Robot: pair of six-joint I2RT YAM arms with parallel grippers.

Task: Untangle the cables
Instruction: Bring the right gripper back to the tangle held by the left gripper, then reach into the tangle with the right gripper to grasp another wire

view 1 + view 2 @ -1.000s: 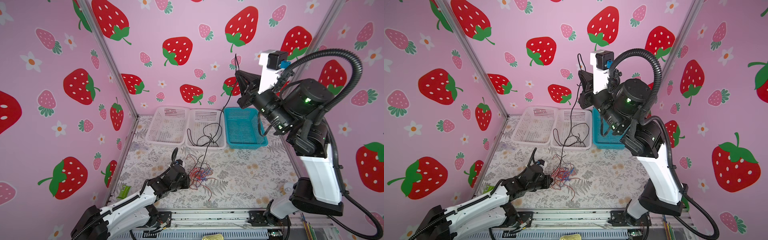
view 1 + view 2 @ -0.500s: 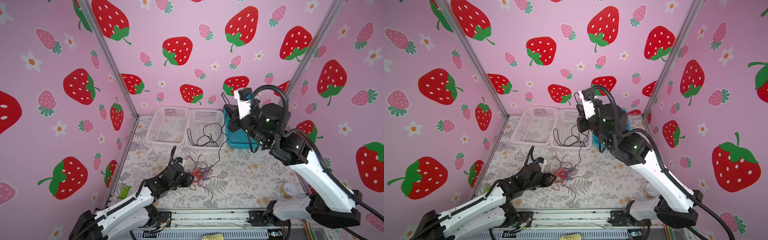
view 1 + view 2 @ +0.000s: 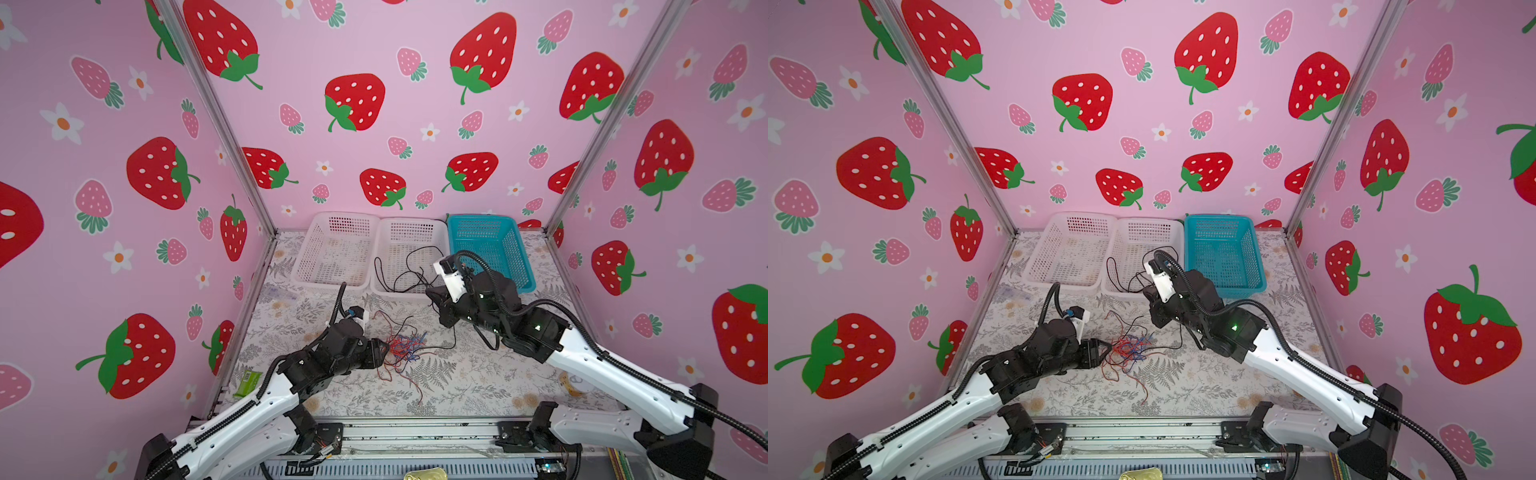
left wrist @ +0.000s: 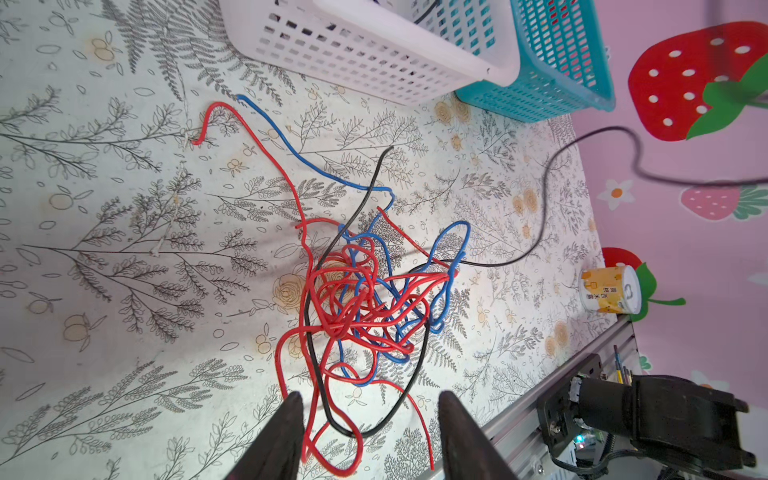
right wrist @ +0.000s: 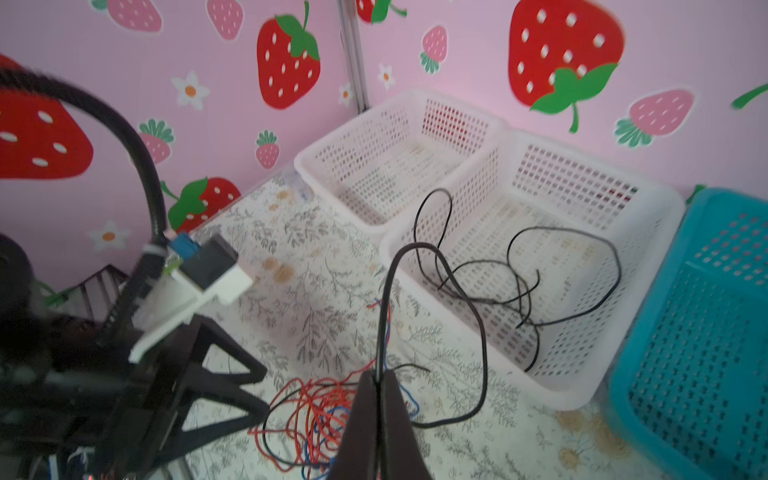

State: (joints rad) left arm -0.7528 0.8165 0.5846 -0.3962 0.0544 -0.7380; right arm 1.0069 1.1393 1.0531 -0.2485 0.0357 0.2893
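The floral table [image 3: 478,386] is carrying everything, with the middle white basket [image 3: 409,223] sitting at its far edge. The left gripper [image 4: 368,401] is hovering with fingers spread, straddling the near loops of the cables [image 4: 365,299], a red, blue and black tangle lying mid-table. The right gripper [image 5: 378,376], far-right of the tangle, is pinching the black cable [image 5: 381,316], while more black loops are lying in that basket. The yellow-labelled can [image 4: 611,291] is showing writing too small to read.
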